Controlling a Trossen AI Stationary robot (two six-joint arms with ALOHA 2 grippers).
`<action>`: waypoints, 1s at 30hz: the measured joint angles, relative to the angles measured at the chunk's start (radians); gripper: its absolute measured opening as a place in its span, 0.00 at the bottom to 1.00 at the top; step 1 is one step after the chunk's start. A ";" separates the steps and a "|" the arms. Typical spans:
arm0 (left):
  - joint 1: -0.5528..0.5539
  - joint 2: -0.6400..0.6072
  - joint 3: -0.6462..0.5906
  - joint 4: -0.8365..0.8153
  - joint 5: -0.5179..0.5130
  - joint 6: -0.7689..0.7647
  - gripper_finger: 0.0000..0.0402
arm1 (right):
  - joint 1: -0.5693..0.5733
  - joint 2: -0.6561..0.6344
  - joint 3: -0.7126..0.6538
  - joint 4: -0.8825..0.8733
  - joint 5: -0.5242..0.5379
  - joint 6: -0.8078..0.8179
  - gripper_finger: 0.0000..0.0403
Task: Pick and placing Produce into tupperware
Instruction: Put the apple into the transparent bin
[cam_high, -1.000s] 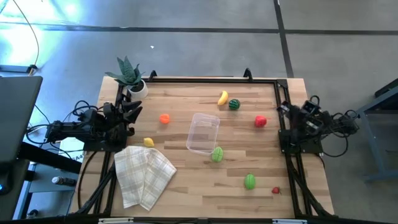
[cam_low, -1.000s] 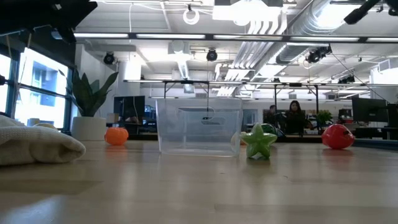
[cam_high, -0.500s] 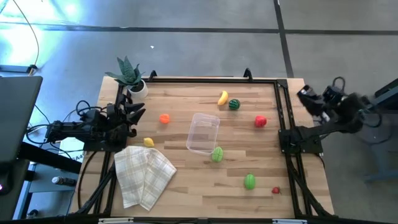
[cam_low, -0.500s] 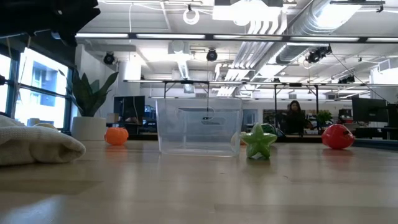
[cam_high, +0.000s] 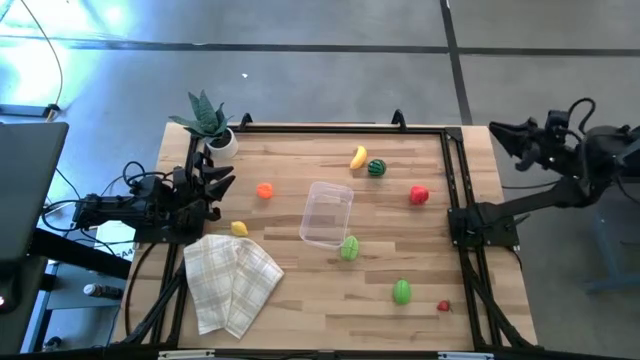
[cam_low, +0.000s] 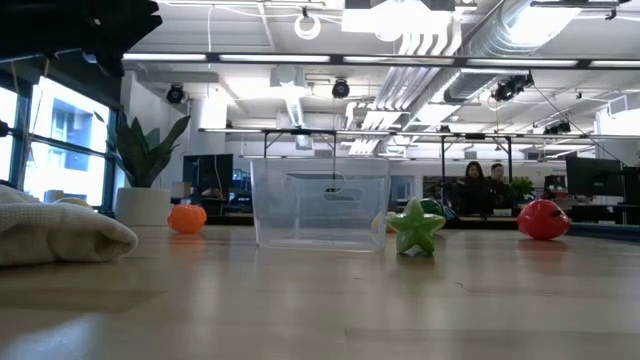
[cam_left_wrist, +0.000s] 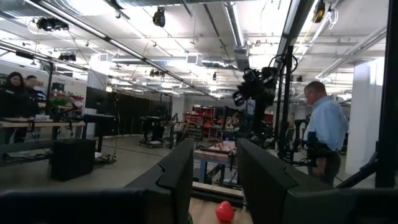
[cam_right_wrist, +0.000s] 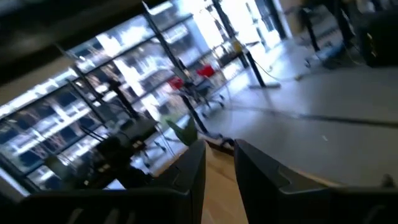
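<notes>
You will find no text, label, brand, number or sign that can be read in any of the four views. Nothing on the table (cam_high: 300, 300) carries legible print. The room behind it shows only shapes too small or blurred to read.
</notes>
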 joint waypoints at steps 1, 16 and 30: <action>0.000 0.000 0.000 0.000 0.000 0.000 0.28 | 0.000 0.020 0.024 -0.057 0.010 0.042 0.19; 0.000 0.000 0.000 -0.002 0.001 0.000 0.28 | 0.000 0.358 0.356 -0.532 0.002 0.339 0.19; 0.000 0.000 0.000 -0.007 0.014 0.000 0.28 | 0.001 0.549 0.195 -0.337 -0.714 0.247 0.19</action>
